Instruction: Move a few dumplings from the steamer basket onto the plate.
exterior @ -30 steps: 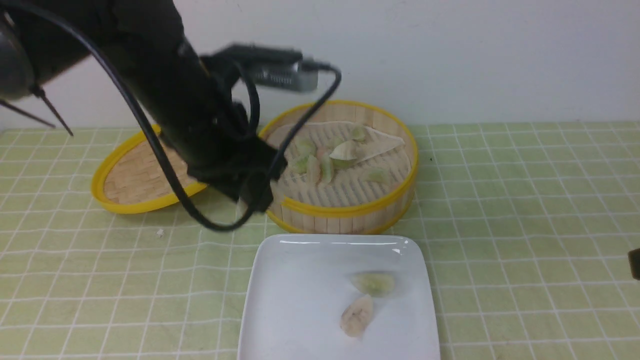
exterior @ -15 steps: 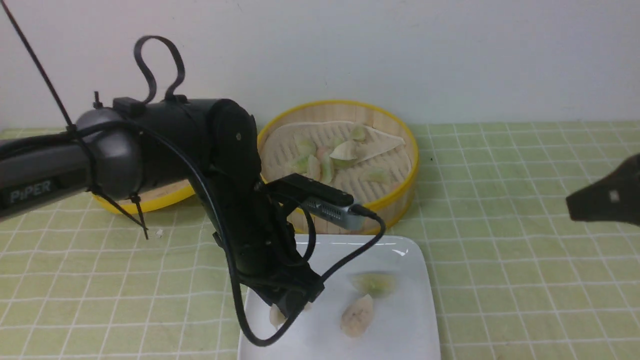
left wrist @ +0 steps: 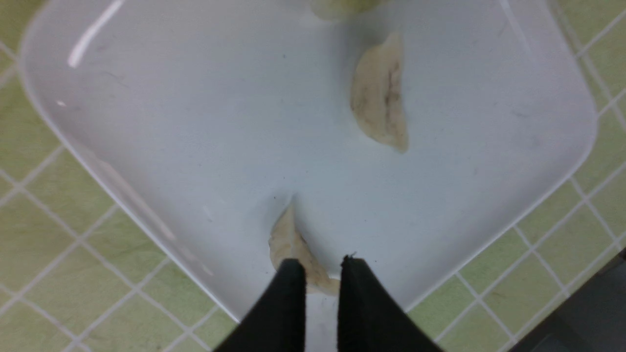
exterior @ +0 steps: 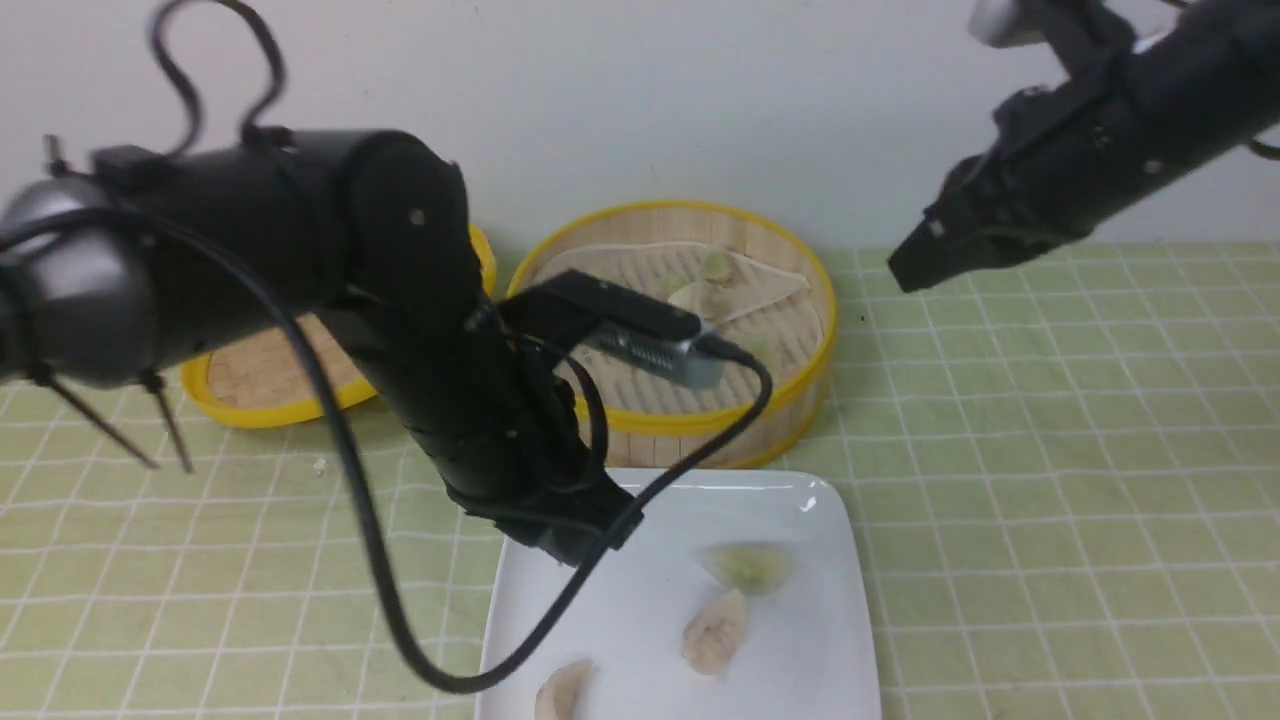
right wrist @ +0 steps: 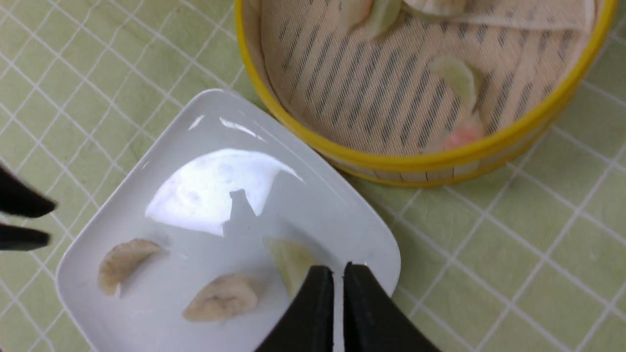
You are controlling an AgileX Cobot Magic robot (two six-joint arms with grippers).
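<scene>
A shallow woven lid [exterior: 255, 375] is lying at the far left of the green checked cloth [exterior: 1050, 500], partly hidden behind the left arm. The left claw [exterior: 575, 545] is hanging above the far left corner of the white plate [exterior: 640, 585] without touching it. In the left wrist view, the claw's [left wrist: 321, 261] 2 fingers [left wrist: 288, 293] are standing a little apart and gripping nothing. An off-white dumpling [left wrist: 288, 239] is lying on the plate [left wrist: 195, 122] below their tips.

3 dumplings are resting on the plate. 1 off-white one [exterior: 562, 690] is sitting at the near left edge. A second off-white one [exterior: 715, 630] and a pale green one [exterior: 747, 565] are sitting just beside each other toward the right.

Behind the plate the steamer basket [exterior: 700, 425] is standing with its front wall just beside the plate's far edge. A few more dumplings [exterior: 715, 265] are lying inside on the slatted bamboo bottom, some hidden by the left arm's camera.

To the right of the basket, the right claw [exterior: 905, 272] is hanging high over the cloth. In the right wrist view its fingers [right wrist: 318, 303] are pressing almost together, with nothing between them.
</scene>
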